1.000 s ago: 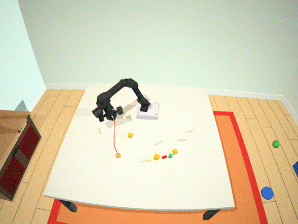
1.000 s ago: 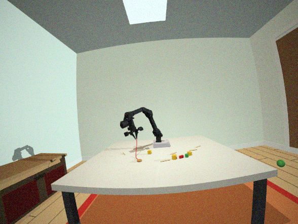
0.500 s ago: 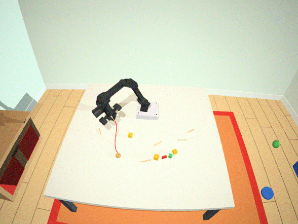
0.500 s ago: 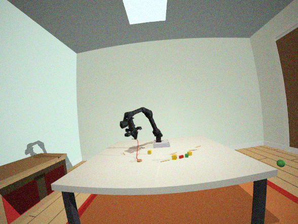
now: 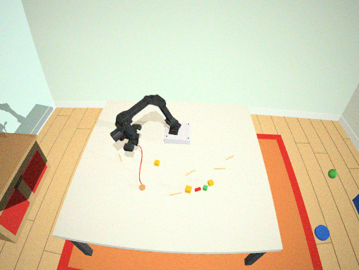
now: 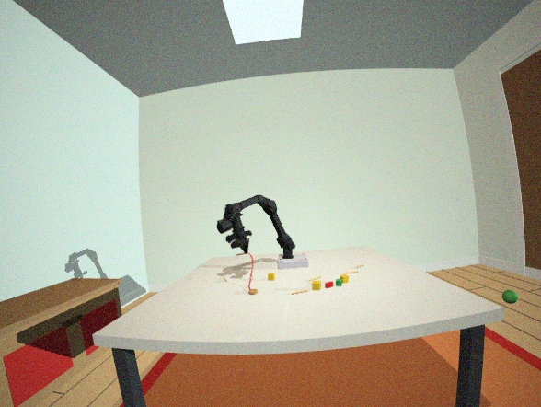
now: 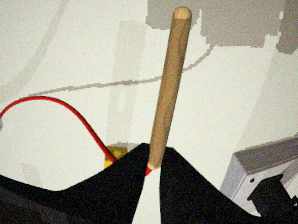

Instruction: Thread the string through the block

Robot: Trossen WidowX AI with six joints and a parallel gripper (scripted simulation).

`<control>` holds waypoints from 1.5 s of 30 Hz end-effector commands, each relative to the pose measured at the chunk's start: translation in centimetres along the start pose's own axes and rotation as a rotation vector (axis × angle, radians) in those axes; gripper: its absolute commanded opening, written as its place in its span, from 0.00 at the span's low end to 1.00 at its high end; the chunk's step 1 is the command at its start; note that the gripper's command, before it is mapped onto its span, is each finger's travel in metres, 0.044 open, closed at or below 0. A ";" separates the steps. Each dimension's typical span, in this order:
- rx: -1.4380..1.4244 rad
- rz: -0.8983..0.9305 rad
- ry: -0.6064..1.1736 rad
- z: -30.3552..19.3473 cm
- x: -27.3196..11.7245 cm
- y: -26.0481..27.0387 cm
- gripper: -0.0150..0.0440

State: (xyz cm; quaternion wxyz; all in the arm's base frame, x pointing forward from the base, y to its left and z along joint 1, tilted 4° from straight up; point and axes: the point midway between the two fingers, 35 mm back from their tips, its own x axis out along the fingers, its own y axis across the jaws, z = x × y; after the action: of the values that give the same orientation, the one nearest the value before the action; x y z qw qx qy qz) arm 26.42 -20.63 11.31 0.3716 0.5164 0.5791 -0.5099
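My gripper (image 5: 138, 144) (image 6: 247, 251) (image 7: 156, 152) is shut on the wooden stick (image 7: 172, 75) (image 6: 240, 254) near its string end, above the table's left rear part. The stick's free end points away from the fingers. The red string (image 5: 140, 162) (image 6: 251, 272) (image 7: 75, 108) runs from the fingers down to the round wooden button (image 5: 141, 187) (image 6: 253, 292) on the table. A yellow block (image 5: 157, 162) (image 6: 271, 276) (image 7: 116, 151) stands alone. Two more yellow blocks, one larger (image 5: 188, 189) (image 6: 316, 285) and one smaller (image 5: 210, 182) (image 6: 344, 279), stand further right. I cannot tell which block has the hole.
A red piece (image 5: 198, 189) (image 6: 328, 284) and a green cube (image 5: 205, 187) (image 6: 339, 282) lie between the two right yellow blocks. One loose stick (image 5: 120, 157) lies left of the string; several others lie to the right. The arm's base (image 5: 177, 142) (image 6: 293, 263) is at the back.
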 end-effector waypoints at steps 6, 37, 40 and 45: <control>-0.280 0.004 0.011 0.1 0.1 0.1 0.25; -1.348 0.029 0.007 0.4 0.0 0.2 0.25; -1.452 0.032 0.006 0.5 0.0 0.2 0.25; -1.624 0.036 0.002 0.5 0.0 0.2 0.25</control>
State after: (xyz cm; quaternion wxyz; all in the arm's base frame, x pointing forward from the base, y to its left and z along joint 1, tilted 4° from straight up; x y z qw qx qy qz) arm 26.57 -21.17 11.30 0.6345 0.1153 0.7629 0.0455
